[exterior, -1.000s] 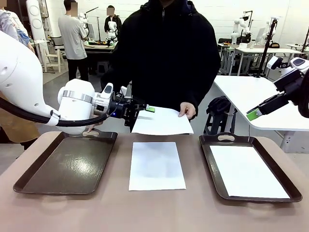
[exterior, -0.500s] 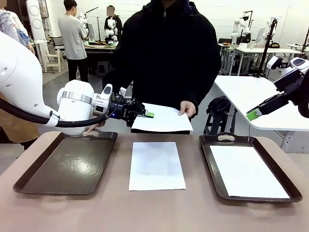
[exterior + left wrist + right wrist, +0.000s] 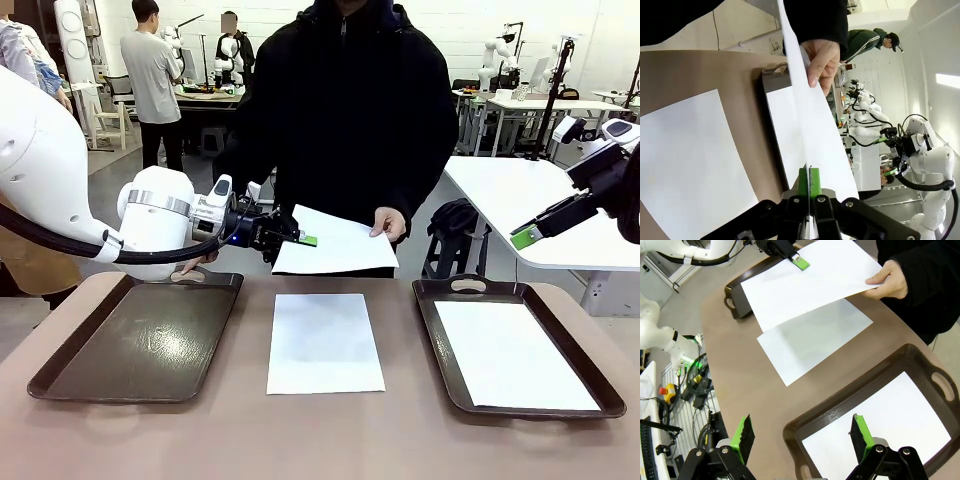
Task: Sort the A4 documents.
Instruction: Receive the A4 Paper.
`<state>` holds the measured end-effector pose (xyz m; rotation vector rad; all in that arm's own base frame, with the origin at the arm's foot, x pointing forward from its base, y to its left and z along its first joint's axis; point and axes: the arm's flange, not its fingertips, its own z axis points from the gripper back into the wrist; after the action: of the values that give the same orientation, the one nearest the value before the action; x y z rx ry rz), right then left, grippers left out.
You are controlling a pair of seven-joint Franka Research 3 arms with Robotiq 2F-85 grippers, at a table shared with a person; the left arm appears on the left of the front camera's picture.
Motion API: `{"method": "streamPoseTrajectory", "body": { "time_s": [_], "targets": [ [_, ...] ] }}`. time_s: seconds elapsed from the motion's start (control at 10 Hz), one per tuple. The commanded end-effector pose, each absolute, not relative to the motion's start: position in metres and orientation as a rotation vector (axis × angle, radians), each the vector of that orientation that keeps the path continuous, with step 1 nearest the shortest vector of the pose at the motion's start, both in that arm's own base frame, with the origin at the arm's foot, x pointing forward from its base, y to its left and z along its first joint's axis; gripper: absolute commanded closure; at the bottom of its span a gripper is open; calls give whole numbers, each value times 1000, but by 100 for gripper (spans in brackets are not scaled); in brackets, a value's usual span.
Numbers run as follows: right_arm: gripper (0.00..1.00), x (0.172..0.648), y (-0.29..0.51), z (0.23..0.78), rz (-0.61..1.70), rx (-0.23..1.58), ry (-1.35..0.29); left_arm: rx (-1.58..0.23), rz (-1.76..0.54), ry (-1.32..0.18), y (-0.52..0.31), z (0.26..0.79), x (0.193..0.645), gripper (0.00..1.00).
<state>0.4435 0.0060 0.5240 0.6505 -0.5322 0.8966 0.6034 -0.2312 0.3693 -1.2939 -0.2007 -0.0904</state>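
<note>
A person's hand point(image 3: 388, 225) holds one white A4 sheet point(image 3: 340, 245) in the air over the table's far edge. My left gripper point(image 3: 305, 239) is shut on that sheet's left edge. The left wrist view shows the green pads point(image 3: 803, 181) pinching the sheet point(image 3: 810, 125) edge-on. A second sheet point(image 3: 325, 342) lies flat on the table's middle. A third sheet point(image 3: 510, 355) lies in the right tray point(image 3: 440, 340). My right gripper point(image 3: 530, 235) hangs open, high over the right side, with nothing between its fingers point(image 3: 745, 432).
A dark brown tray point(image 3: 60, 370) with a bare floor sits at the left, under my left arm. The person in black stands at the far edge. A white table point(image 3: 520, 200) stands behind at the right. The brown table's near strip is bare.
My left gripper has shut on the left edge of the sheet the person holds out. The sheet has tilted slightly. My right arm has not moved.
</note>
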Motion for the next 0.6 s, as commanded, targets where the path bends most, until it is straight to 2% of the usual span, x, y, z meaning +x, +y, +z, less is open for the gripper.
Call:
{"method": "streamPoseTrajectory", "body": {
  "time_s": [0.0,0.5],
  "targets": [
    [0,444,7,523,893,652,-536,-1274,-85,-216,-228,369,600,100],
    [0,444,7,523,893,652,-536,-1291,-89,-202,-231,369,603,100]
  ]
}}
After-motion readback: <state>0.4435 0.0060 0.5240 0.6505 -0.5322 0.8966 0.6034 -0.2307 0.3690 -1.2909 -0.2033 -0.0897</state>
